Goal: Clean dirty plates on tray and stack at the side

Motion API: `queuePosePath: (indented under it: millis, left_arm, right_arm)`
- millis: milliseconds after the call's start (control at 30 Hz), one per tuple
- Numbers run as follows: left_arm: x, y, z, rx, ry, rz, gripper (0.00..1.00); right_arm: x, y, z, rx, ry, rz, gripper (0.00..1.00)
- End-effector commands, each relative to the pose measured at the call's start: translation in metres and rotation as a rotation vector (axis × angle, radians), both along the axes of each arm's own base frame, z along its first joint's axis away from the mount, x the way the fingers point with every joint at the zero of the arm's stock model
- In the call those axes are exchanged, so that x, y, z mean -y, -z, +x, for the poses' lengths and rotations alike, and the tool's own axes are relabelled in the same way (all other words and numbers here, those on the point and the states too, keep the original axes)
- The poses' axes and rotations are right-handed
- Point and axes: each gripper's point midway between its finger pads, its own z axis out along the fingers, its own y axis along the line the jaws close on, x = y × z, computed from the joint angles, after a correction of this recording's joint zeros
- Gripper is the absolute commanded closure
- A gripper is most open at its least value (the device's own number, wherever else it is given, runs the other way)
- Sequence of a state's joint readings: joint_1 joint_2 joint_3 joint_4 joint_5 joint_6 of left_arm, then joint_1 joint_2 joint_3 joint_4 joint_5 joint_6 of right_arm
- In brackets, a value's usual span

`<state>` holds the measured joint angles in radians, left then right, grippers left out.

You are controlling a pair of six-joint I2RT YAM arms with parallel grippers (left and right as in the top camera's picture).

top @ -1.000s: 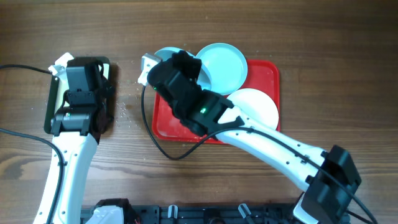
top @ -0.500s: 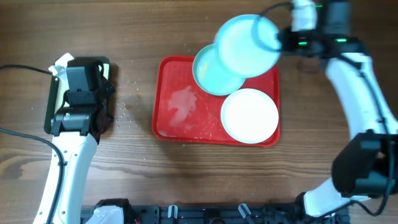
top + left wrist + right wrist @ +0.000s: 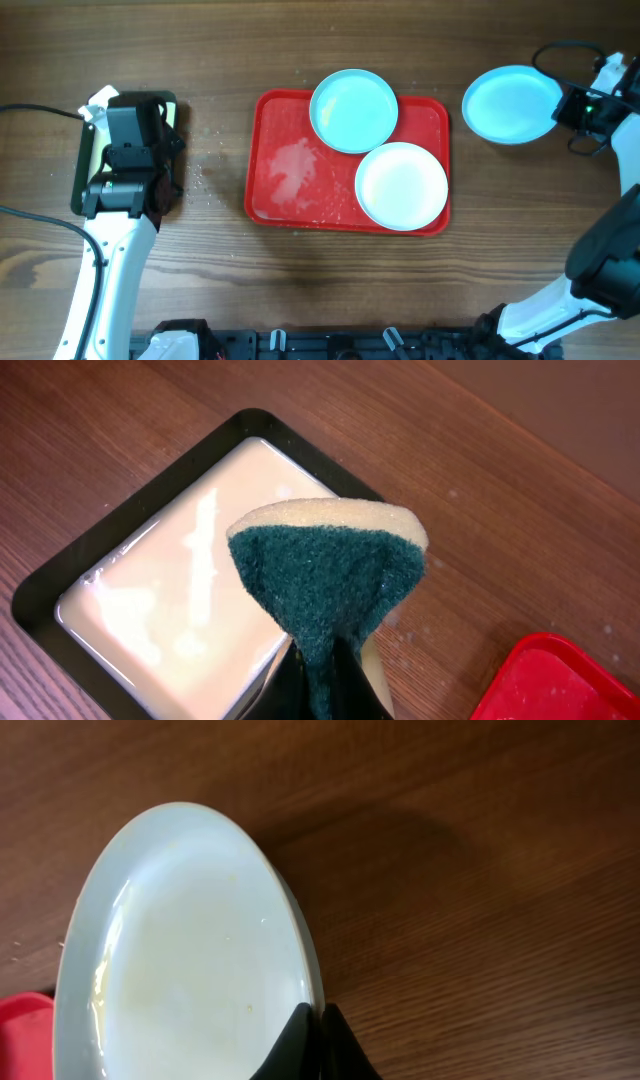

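Note:
The red tray (image 3: 290, 200) lies mid-table and holds a pale blue plate (image 3: 353, 110) at its back edge and a white plate (image 3: 401, 186) at its right front. My right gripper (image 3: 566, 108) is shut on the rim of a second pale blue plate (image 3: 510, 104), held over the wood right of the tray; in the right wrist view the plate (image 3: 185, 950) is pinched between the fingers (image 3: 318, 1025). My left gripper (image 3: 325, 680) is shut on a green and yellow sponge (image 3: 325, 575) above the cream tray.
A smaller dark-rimmed cream tray (image 3: 170, 580) sits at the far left under the left arm (image 3: 125, 150). A whitish smear (image 3: 290, 175) covers the red tray's left half. Crumbs dot the wood (image 3: 205, 180) between the two trays.
My right arm swung from the tray's back left across to the far right, carrying the pale blue plate off the tray. The left arm has not moved.

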<state>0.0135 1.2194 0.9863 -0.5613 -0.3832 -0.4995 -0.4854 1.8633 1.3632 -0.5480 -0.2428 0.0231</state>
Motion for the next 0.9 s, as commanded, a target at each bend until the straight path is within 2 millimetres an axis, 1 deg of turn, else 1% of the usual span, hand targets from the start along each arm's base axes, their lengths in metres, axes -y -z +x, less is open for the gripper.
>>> queuePosePath:
  millis: [0,67,100,133,167,200,233,267,300,367,400,433,467,500,533,567,633,667,733,867]
  left_arm:
    - [0.0,0.002,0.001,0.002,-0.005,-0.013,0.96]
    - [0.0,0.002,0.001,0.002,-0.005,-0.013,0.96]
    - [0.0,0.002,0.001,0.002,-0.005,-0.013,0.96]
    - [0.0,0.002,0.001,0.002,-0.005,-0.013,0.96]
    - [0.0,0.002,0.001,0.002,-0.005,-0.013,0.96]
    - [0.0,0.002,0.001,0.002,-0.003,-0.015,0.96]
    - [0.002,0.002,0.002,0.002,0.004,-0.022,0.96]
    - [0.006,0.003,0.003,0.002,0.02,-0.039,0.96]
    - [0.009,0.004,0.004,0.002,0.035,-0.054,0.96]
    - [0.013,0.005,0.005,0.003,0.054,-0.073,0.96]
    - [0.016,0.005,0.005,0.004,0.063,-0.082,0.96]
    - [0.018,0.005,0.006,0.007,0.072,-0.091,0.96]
    - [0.02,0.005,0.008,0.012,0.083,-0.102,0.96]
    - [0.023,0.006,0.011,0.017,0.094,-0.113,0.96]
    - [0.024,0.006,0.012,0.02,0.1,-0.119,0.96]
    - [0.024,0.007,0.014,0.021,0.101,-0.12,0.96]
    - [0.024,0.008,0.014,0.016,0.101,-0.12,0.96]
    - [0.025,0.009,0.014,0.013,0.102,-0.122,0.96]
    - [0.026,0.012,0.013,0.001,0.108,-0.129,0.96]
    - [0.026,0.013,0.012,-0.004,0.108,-0.129,0.96]
  right_arm:
    - [-0.006,0.015,0.004,-0.01,0.005,0.05,0.87]
    - [-0.02,0.012,0.009,0.019,-0.038,0.11,0.76]
    - [-0.025,0.01,0.01,0.029,-0.054,0.129,0.68]
    - [-0.037,0.008,0.014,0.044,-0.085,0.163,0.4]
    - [-0.046,0.006,0.016,0.054,-0.109,0.19,0.22]
    - [-0.067,0.001,0.019,0.075,-0.165,0.253,0.1]
    - [-0.085,-0.003,0.022,0.091,-0.213,0.308,0.01]
    - [-0.115,-0.011,0.025,0.116,-0.292,0.382,0.01]
    - [-0.138,-0.017,0.03,0.133,-0.342,0.426,0.0]
    - [-0.17,-0.02,0.04,0.127,-0.338,0.476,0.01]
    - [-0.198,-0.017,0.046,0.121,-0.392,0.427,0.04]
    - [-0.212,-0.007,0.049,0.092,-0.398,0.334,0.05]
    - [-0.223,0.005,0.05,0.05,-0.391,0.218,0.09]
    - [-0.24,0.017,0.048,0.009,-0.393,0.104,0.1]
    - [-0.25,0.023,0.047,-0.009,-0.382,0.053,0.1]
    - [-0.268,0.031,0.047,-0.023,-0.355,-0.012,0.15]
    - [-0.293,0.044,0.045,-0.029,-0.372,-0.058,0.27]
    - [-0.299,0.051,0.044,-0.041,-0.355,-0.08,0.27]
    - [-0.304,0.069,0.038,-0.08,-0.319,-0.107,0.27]
    - [-0.299,0.083,0.036,-0.111,-0.343,-0.147,0.27]
